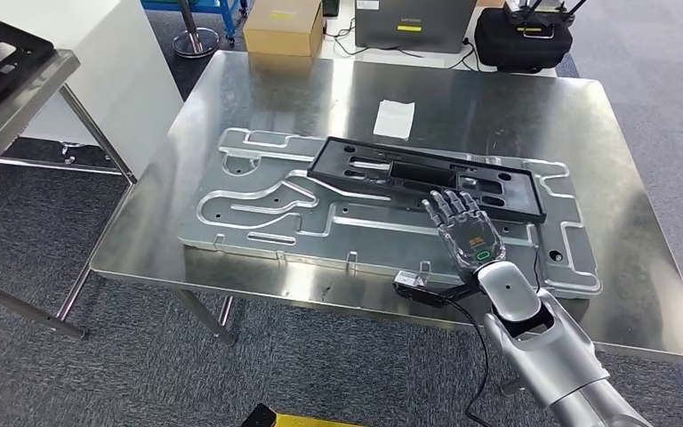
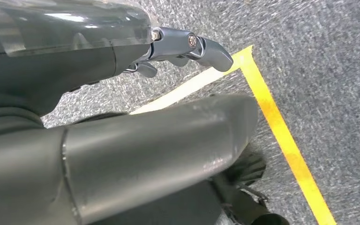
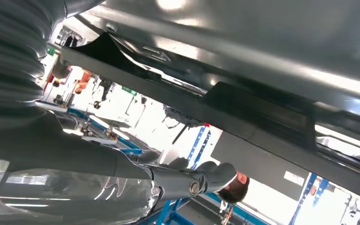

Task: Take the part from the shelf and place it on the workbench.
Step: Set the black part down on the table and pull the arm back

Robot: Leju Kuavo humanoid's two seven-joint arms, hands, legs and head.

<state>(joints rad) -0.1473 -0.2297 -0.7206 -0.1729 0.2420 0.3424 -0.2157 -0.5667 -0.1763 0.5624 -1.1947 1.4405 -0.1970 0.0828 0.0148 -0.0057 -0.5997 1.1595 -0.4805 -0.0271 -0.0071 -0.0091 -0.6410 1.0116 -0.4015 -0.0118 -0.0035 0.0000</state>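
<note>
Head view: black plastic part [image 1: 427,178], long flat frame with cutouts, lies on the grey machined plate [image 1: 258,213] on the steel workbench [image 1: 498,98], angled across the plate's far side. Right hand [image 1: 464,224] is stretched flat over the plate, fingers straight and slightly spread, fingertips [image 1: 449,197] at or just on the part's near edge; contact hard to judge. Nothing is gripped in it. Silver right arm [image 1: 542,338] comes in from lower right, with a cable and a small black module at the wrist.

Right wrist view: the part [image 3: 262,126] is seen close as a dark bar against the shiny plate, with the thumb [image 3: 201,180] near it and apart from the fingers.

Left wrist view: left hand [image 2: 183,51] hangs over grey carpet [image 2: 318,56] with a yellow floor line [image 2: 281,136]. Fingers look loosely bent and hold nothing; how far they close, cannot tell.

Also on the workbench: a white paper slip [image 1: 395,118] beyond the part. Behind the bench are a cardboard box [image 1: 283,28], a grey case [image 1: 413,22] and a black bag [image 1: 525,36]. At left, a shelf [image 1: 4,98] with another black piece on it.
</note>
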